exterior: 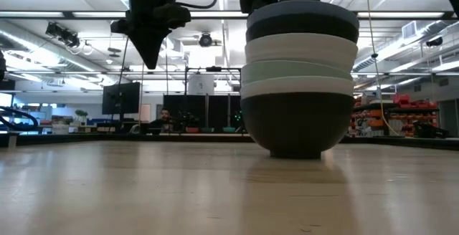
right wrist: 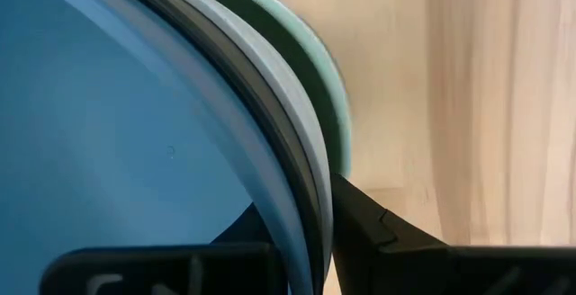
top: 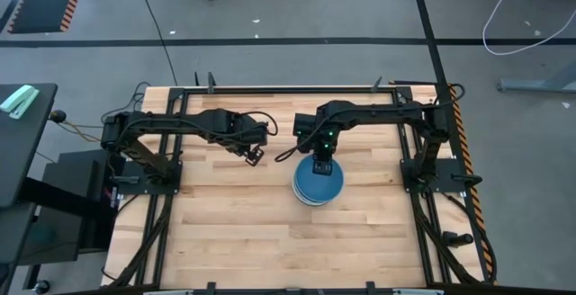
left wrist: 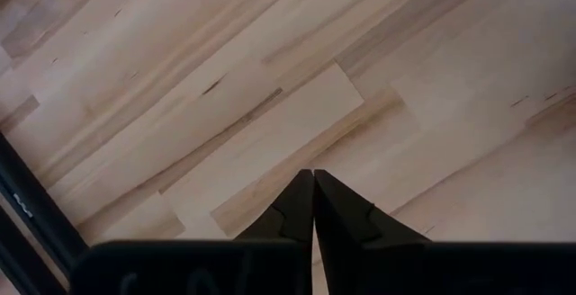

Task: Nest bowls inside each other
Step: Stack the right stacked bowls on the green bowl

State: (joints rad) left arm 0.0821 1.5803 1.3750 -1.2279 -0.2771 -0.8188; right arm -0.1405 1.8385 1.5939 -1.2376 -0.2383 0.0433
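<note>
Six bowls are nested in one stack (top: 318, 184) near the table's middle. In the low view the stack (exterior: 300, 77) runs black, white, mint green, white, black, with the blue bowl (exterior: 301, 9) on top. The bottom black bowl stands on the wood by its base (exterior: 297, 152). My right gripper (top: 322, 165) is above the stack's far rim, shut on the blue bowl (right wrist: 117, 124). My left gripper (top: 255, 157) hangs shut above bare wood to the left of the stack, its tip (exterior: 151, 64) well clear of the table and pointing down (left wrist: 313, 174). My right gripper (right wrist: 295, 194) comes from above, pointing down, at the far side of the stack. One finger (right wrist: 238, 232) is inside the blue bowl and the other finger (right wrist: 369, 232) is outside the rim (right wrist: 286, 227). The blue bowl sits level in the stack. Whether the outer finger also touches the lower rims, I cannot tell.
The wooden table (top: 234, 232) shows open boards toward its near edge and on both sides of the stack. Black frame rails (top: 270, 88) run along the far edge and sides. Beyond the table lies a workshop room (exterior: 72, 113) with benches.
</note>
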